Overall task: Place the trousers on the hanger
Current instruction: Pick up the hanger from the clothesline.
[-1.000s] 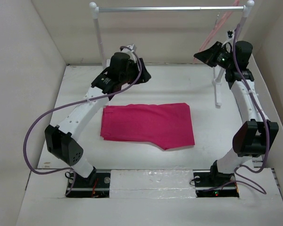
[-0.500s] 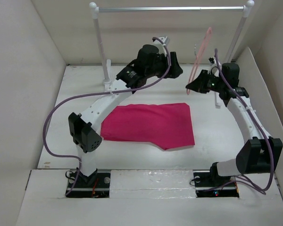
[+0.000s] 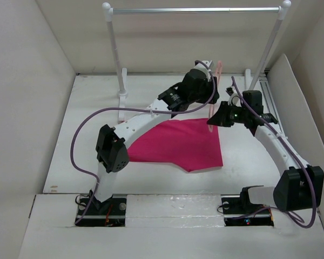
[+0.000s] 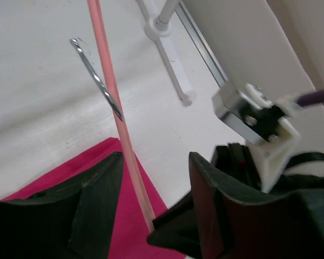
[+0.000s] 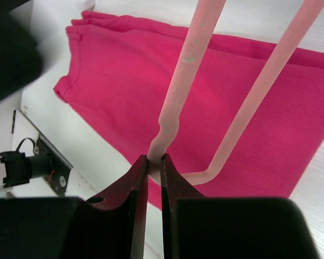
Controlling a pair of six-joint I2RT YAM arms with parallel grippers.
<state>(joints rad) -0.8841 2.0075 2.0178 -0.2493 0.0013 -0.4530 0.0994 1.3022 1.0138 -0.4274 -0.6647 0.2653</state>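
While my right gripper (image 5: 154,168) has its two fingers pressed together on the hanger (image 5: 187,59), pinching the pale pink frame right at a bend where one rod kinks, my left gripper (image 4: 156,159) stands with its fingers spread. In my left wrist view one slim rod of the hanger runs through the gap between those spread fingers, nearer to the left finger (image 4: 92,205) than to the other, and I cannot tell whether it brushes the pad. A thin silver hook (image 4: 97,81) shows close beside that rod farther up. From my right wrist I see two pink rods rising away from my pinch, joined by a rounded corner just beside my fingertips. From above, the hanger stands roughly upright over the far right corner of the trousers (image 3: 175,143), with my right gripper at its lower end and my left wrist reaching across from the left at its upper part. The trousers lie flat and folded on the white table (image 3: 86,124) between my two arms, magenta cloth spread wide, and neither of my grippers touches them. Behind everything stands the rack (image 3: 194,9), white posts and a silver bar, well apart from the hanger.
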